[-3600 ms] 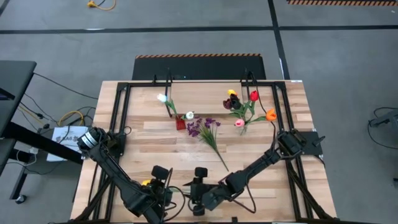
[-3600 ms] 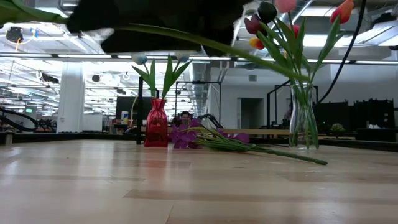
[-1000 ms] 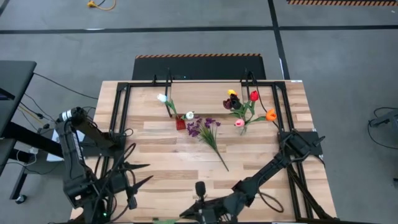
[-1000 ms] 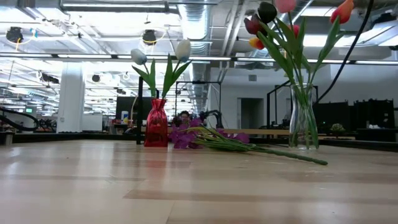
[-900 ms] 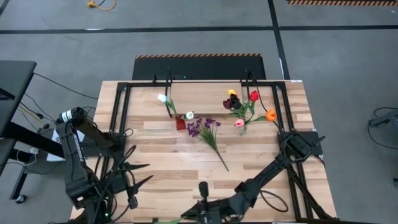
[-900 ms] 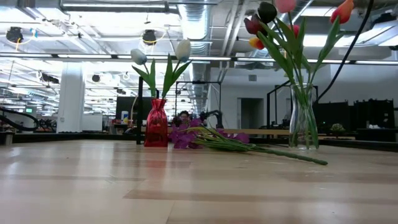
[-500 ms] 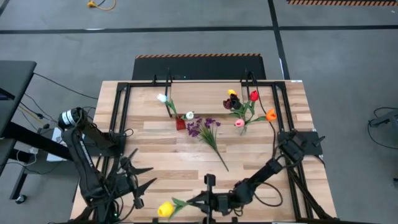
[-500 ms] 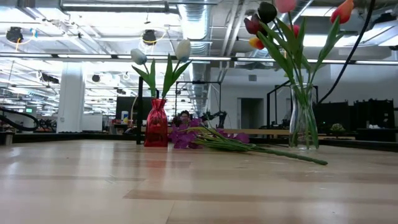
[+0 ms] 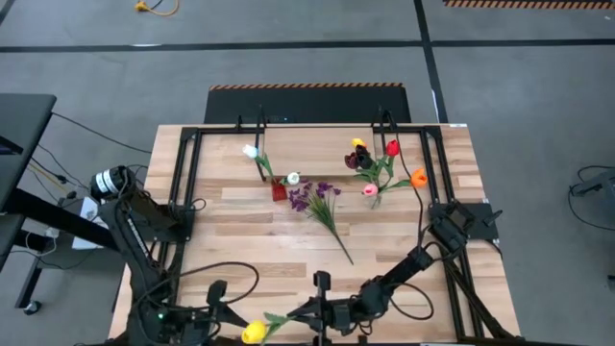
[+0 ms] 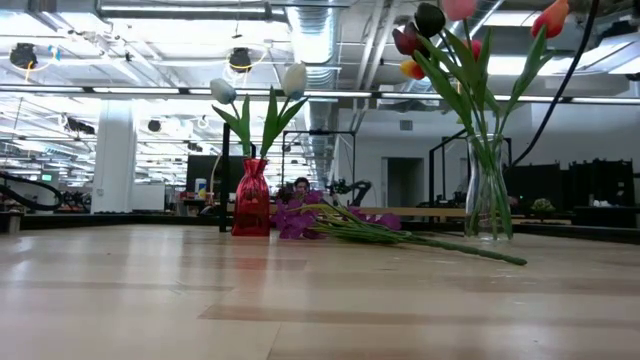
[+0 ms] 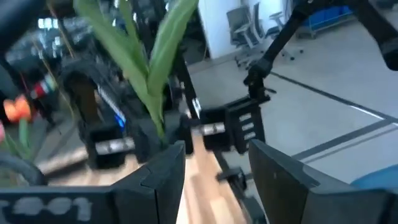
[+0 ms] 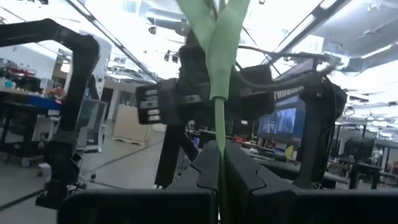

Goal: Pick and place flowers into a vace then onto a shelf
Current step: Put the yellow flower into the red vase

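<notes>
A yellow tulip [image 9: 254,333] lay level above the near edge of the desk [image 9: 250,231], its green stem [image 12: 219,130] pinched between the pressed-together fingers of the right hand [image 9: 309,315], which was raised well above the front middle of the desk. In the right wrist view the stem rose straight up from the closed fingers and split into two pale leaves. The left hand [image 9: 213,309] was just beside the blossom on its left side, fingers spread apart with nothing between them; in the left wrist view the tulip's leaves [image 11: 149,62] stood just beyond those open fingers [image 11: 163,171]. Farther back on the desk, a purple sprig [image 9: 322,204] lay flat near the middle, apart from both hands. Just left of its blossoms, a small red vase [image 10: 251,198] held two pale tulips [image 10: 292,80]. To the right, a clear glass vase [image 10: 487,190] held a bunch of red, orange, yellow, pink and dark tulips [image 9: 377,163]. Black metal legs [image 9: 187,163] framed the desk's sides
</notes>
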{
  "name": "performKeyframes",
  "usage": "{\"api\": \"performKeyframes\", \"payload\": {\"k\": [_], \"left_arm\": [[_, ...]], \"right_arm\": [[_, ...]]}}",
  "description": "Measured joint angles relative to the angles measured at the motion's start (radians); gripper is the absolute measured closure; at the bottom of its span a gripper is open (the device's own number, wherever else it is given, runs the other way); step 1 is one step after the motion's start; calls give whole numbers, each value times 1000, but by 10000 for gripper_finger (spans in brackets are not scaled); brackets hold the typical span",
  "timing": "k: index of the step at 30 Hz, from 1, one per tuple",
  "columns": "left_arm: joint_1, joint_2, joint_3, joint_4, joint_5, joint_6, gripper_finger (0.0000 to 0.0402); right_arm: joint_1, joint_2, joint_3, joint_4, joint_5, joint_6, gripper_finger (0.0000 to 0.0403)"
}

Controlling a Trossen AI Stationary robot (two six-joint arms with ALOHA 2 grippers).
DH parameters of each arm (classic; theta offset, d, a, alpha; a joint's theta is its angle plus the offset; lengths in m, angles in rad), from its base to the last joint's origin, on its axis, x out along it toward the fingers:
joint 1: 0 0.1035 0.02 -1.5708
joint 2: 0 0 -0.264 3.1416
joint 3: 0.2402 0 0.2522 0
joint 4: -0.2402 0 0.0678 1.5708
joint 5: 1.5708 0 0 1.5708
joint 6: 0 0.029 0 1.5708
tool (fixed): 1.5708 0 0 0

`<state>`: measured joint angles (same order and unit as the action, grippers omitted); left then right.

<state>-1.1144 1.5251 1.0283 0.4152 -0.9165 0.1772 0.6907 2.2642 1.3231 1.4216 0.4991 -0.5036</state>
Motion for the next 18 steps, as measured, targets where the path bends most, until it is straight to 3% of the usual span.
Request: {"api": "performKeyframes", "payload": {"k": [6, 15, 18], "left_arm": [[32, 0, -25, 59, 68, 124, 233], [160, 0, -308, 611, 165, 94, 233], [194, 0, -355, 719, 244, 82, 233]], "right_arm": [[33, 0, 0, 19, 27, -79, 403], [49, -2, 1, 59, 27, -150, 403], [37, -2, 1, 59, 26, -140, 403]]}}
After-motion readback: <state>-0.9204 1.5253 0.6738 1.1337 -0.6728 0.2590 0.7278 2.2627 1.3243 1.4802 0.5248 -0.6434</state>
